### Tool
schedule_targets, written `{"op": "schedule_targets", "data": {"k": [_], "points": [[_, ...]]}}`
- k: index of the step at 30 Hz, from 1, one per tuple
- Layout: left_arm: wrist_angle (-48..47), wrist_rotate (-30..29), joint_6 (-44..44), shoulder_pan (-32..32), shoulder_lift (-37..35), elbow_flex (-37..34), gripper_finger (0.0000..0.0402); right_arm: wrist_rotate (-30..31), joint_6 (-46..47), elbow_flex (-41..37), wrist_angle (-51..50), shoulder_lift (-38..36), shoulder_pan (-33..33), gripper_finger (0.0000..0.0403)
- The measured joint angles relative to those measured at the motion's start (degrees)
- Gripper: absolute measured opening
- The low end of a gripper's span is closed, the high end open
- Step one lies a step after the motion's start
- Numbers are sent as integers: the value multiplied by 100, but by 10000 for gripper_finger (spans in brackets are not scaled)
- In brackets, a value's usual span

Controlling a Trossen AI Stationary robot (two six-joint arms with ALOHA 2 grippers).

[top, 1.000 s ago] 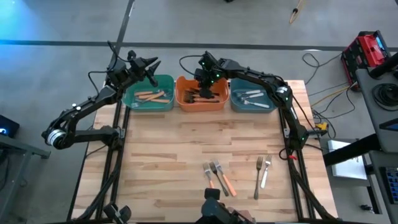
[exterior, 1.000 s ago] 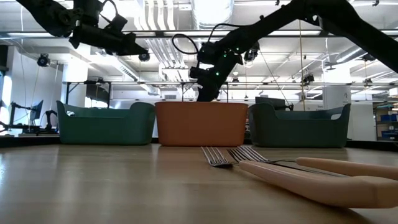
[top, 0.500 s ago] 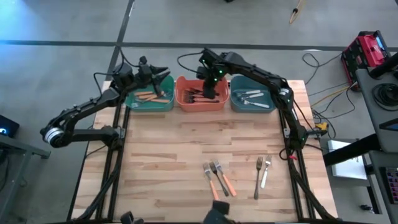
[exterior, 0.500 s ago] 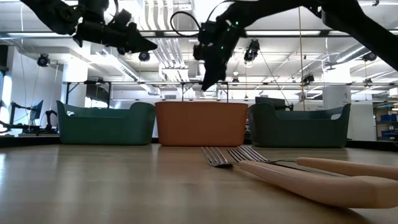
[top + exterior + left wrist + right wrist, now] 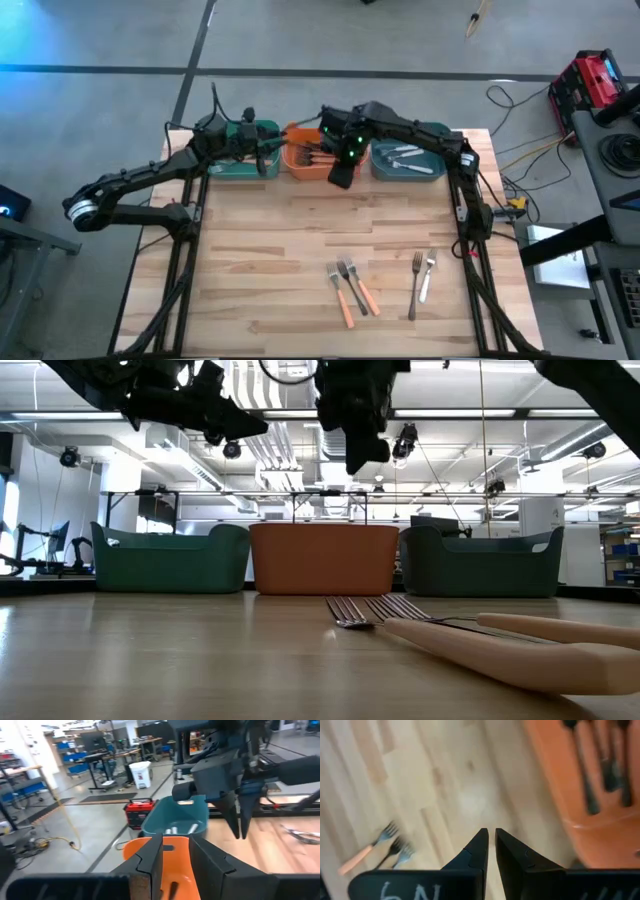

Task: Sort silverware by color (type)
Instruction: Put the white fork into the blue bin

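Three bins stand along the table's far edge: a green one (image 5: 228, 166), an orange one (image 5: 308, 160) holding dark-handled forks (image 5: 600, 770), and a teal one (image 5: 405, 160) holding silver forks. Loose silverware lies near the front edge: orange-handled and dark forks (image 5: 348, 288), and one pale fork (image 5: 422, 278). My left gripper (image 5: 272, 152) hangs level and open above the green bin's right end, pointing toward the orange bin (image 5: 175, 865). My right gripper (image 5: 340, 178) is shut and empty. It points steeply down, high above the wood just in front of the orange bin (image 5: 580, 790).
Bare wood lies between the bins and the loose forks. The two grippers hang close together at the orange bin, the left one by its left side, the right one by its near edge; in the left wrist view the right gripper (image 5: 237, 827) shows just ahead. In the low view both grippers (image 5: 365, 460) hang well above the bin rims.
My right gripper has risen out of the orange bin and come toward the table's near edge, tipping as it went; it stays shut and empty. My left gripper has swung level toward the table's right, from above the green bin toward the orange bin.
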Motion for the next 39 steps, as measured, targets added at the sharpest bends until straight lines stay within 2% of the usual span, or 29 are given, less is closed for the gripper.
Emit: {"op": "schedule_targets", "data": {"k": [5, 12, 17, 21, 26, 32, 39], "points": [[-86, -2, -21, -335, 0, -54, 78, 5, 356, -427, 46, -209, 486, 27], [-64, -13, -203, -695, -65, -68, 78, 13, 938, -1490, 371, -586, 952, 27], [-44, -17, -302, -990, -103, -68, 78, 19, 1549, -2602, 586, -1065, 1170, 27], [-38, -22, -305, -1147, -103, -68, 77, 15, 2240, -3756, 1100, -1758, 1347, 27], [68, -26, -534, -1190, -105, -70, 78, 21, 3658, -5388, 1757, -2879, 1616, 27], [101, -26, -579, -1190, -105, -70, 78, -11, 6058, -7094, 1971, -4147, 2187, 27], [123, -26, -613, -1190, -105, -70, 77, -245, 8527, -8300, 2067, -5404, 3371, 27]]}}
